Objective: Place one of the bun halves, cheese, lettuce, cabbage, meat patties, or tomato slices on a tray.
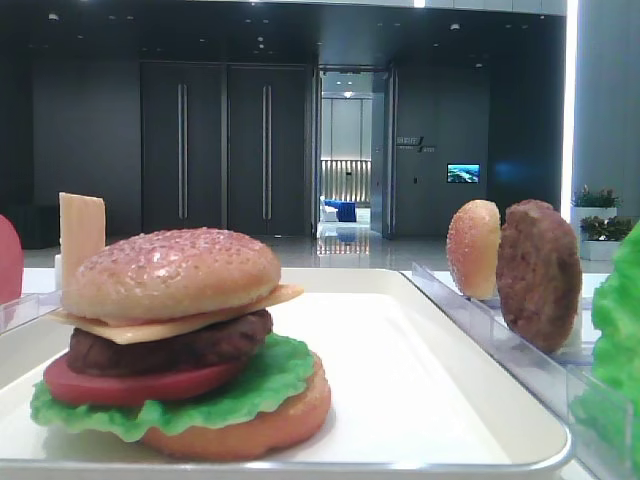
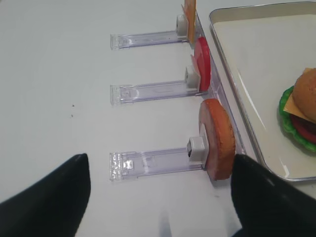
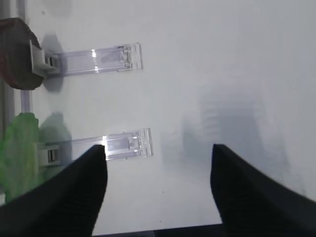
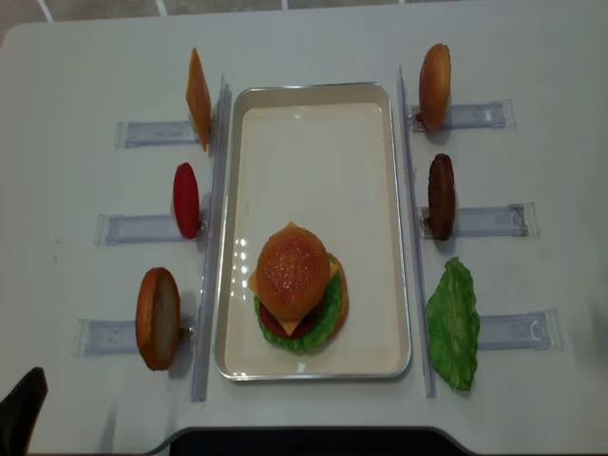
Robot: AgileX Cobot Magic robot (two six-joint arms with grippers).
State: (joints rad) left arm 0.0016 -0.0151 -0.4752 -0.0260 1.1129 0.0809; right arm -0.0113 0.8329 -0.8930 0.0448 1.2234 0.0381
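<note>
- Burger stack sits on the white tray (image 4: pixel 313 104), toward the 6 o'clock end in the overhead view; from the bottom up it is flat bottom bun (image 1: pixel 270 425), lettuce leaf (image 1: pixel 250 385), tomato slice (image 1: pixel 120 385), meat patty (image 1: pixel 170 345), cheese slice (image 1: pixel 180 322) and the domed speckled top bun (image 4: pixel 293 271).
- Top bun rests on the cheese slice, free of either end effector.
- Left end effector (image 2: pixel 160 185): its two dark fingers stand wide apart over bare counter (image 4: pixel 85 57) with nothing between them, at 9 o'clock of the tray.
- Right end effector (image 3: pixel 158 175): fingers part open over bare counter, holding nothing, beside a clear rack (image 3: pixel 126 144).
- Left of the tray, clear slotted racks each hold one piece on edge: spare cheese slice (image 4: pixel 198 97) at 11 o'clock, red tomato disc (image 4: pixel 186 199) at 9 o'clock, orange bun half (image 4: pixel 158 317) at 8 o'clock.
- Right of the tray stand a small bun half (image 4: pixel 435 85) at 1 o'clock, a dark spare patty (image 4: pixel 441 196) at 3 o'clock and a loose lettuce leaf (image 4: pixel 452 325) at 4 o'clock.
- Rest of the tray, toward 12 o'clock, is bare white.
</note>
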